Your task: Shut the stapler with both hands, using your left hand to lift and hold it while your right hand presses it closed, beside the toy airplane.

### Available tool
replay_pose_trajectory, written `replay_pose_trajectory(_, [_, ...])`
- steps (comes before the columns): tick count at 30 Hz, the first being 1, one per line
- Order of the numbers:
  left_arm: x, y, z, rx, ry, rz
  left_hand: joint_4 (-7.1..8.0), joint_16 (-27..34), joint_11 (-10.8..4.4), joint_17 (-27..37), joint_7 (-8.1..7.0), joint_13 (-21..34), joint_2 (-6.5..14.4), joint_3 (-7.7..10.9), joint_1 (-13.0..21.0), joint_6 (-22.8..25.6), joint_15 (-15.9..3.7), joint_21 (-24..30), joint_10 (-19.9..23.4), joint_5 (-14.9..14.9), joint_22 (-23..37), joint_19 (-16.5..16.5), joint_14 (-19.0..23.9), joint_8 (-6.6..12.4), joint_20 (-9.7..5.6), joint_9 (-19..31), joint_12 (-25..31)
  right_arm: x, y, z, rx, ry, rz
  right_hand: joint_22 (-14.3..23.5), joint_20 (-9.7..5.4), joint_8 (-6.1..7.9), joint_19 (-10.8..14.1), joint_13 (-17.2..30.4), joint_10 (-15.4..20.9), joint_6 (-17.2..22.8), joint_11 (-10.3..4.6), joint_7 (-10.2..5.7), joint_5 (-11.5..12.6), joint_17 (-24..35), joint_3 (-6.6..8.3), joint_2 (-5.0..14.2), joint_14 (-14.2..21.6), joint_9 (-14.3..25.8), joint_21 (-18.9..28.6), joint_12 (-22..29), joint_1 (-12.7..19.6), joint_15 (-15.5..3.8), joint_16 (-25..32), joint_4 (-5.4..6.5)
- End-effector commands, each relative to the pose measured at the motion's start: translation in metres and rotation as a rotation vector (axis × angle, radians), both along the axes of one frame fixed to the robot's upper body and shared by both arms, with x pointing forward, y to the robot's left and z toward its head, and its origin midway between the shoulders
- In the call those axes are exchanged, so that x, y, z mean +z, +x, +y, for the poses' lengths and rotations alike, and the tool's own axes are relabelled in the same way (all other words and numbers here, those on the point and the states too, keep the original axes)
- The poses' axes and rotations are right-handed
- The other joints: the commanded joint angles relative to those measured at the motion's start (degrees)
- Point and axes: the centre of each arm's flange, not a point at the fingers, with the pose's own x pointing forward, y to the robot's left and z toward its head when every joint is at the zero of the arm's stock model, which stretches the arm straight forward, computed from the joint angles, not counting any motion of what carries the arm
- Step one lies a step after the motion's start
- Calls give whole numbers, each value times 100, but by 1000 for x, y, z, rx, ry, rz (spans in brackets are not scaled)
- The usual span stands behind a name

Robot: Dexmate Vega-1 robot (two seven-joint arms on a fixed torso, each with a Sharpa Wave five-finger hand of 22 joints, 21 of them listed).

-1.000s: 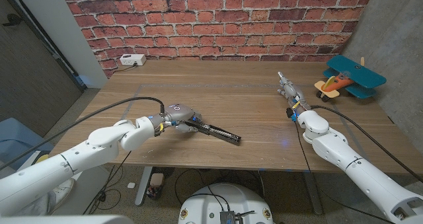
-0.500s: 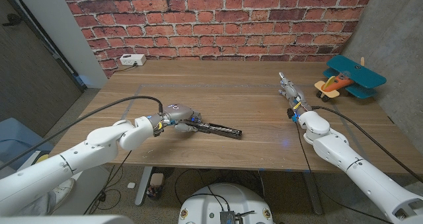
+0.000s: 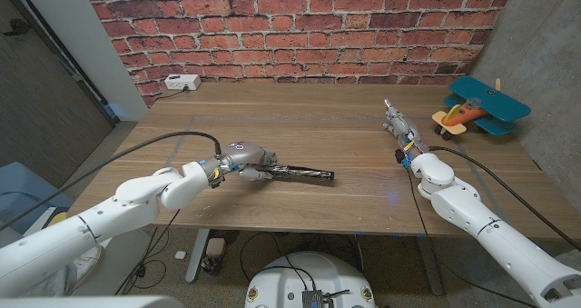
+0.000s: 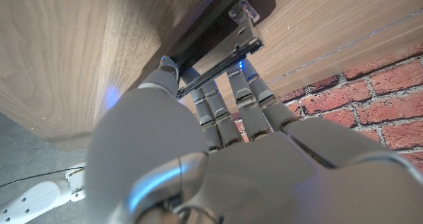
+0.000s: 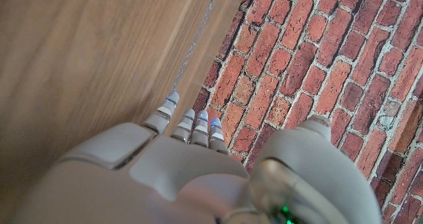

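the left hand [image 3: 247, 156] has swung the stapler [image 3: 300, 172] from slanting toward the front edge to lying nearly level.

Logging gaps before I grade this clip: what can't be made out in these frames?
- Stapler, head view: too small to tell whether it is open or closed; its near end hidden under the left robot hand.
- Left wrist view: the left robot hand's palm side hidden by its own back, so the grip is unclear.
- Right robot hand, right wrist view: fingertips foreshortened.
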Motion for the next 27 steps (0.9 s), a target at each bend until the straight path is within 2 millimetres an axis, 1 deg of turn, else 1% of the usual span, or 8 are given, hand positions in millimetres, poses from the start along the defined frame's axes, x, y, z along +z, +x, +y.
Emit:
replay_pose_trajectory(1, [3,-3,2,-24,-55,-25,985,21,-12,94,-47,741,638,1587,695,-76,-656,134,-132,39,87,-9,-94,38,48,446,-3,4,-1,-2,0,0,-5,12,-2,34,12,10,42,33,-12,-7,-20,16,-11,67,5,33,30,18,27,-185,10,-20])
replay_pose_trajectory(6, [4,-3,3,-32,-77,-33,992,24,-6,137,-37,767,650,1624,712,-99,-625,199,-156,49,133,-20,-128,51,86,500,7,5,0,-2,1,-1,-7,12,-2,33,13,9,46,31,-18,-4,-21,16,-10,69,7,33,30,19,28,-185,11,-21])
replay_pose_trajectory(11, [4,-4,5,-46,-130,-27,1004,53,-17,216,-28,840,644,1657,730,-107,-593,344,-198,47,216,60,-153,82,49,584,40,7,-1,-4,2,-2,-10,12,0,33,11,9,43,33,-17,-3,-22,16,-10,70,0,33,29,18,29,-184,7,-23])
replay_pose_trajectory(13, [4,-4,6,-43,-139,-32,1007,92,15,270,-24,839,639,1655,734,-105,-574,409,-185,41,263,62,-141,95,37,617,47,7,-1,-5,0,-7,-8,12,-3,33,13,9,44,33,-15,-3,-22,16,-9,71,0,33,29,18,29,-183,8,-23])
replay_pose_trajectory(15, [3,-4,7,-43,-149,-29,1007,108,12,296,-23,843,637,1655,737,-94,-573,438,-184,39,286,56,-141,96,43,620,50,8,-1,-6,0,-3,-8,12,-1,32,11,9,44,33,-12,-3,-23,16,-9,71,4,32,29,18,29,-179,9,-23])
replay_pose_trajectory(18, [3,-4,8,-49,-175,-34,1001,152,18,358,1,836,630,1647,743,-82,-571,508,-174,33,337,58,-133,99,46,632,51,9,-1,-7,1,-7,-9,12,-4,31,14,9,44,30,-14,-1,-24,16,-9,72,2,33,29,18,28,-179,8,-24])
replay_pose_trajectory(20, [3,-5,9,-55,-197,-38,976,268,14,487,2,836,619,1603,746,-70,-569,607,-166,19,417,36,-90,93,61,641,52,9,0,-7,3,-7,-8,12,-4,31,13,9,45,30,-11,0,-24,16,-8,73,3,33,29,18,28,-180,9,-24])
replay_pose_trajectory(27, [4,-7,9,-63,-235,-42,932,448,46,713,12,787,628,1568,774,-31,-578,820,-127,14,583,8,-74,79,60,650,29,3,1,-10,4,3,-1,12,-7,30,14,9,46,29,-16,4,-25,16,-6,77,3,33,29,18,30,-178,8,-26])
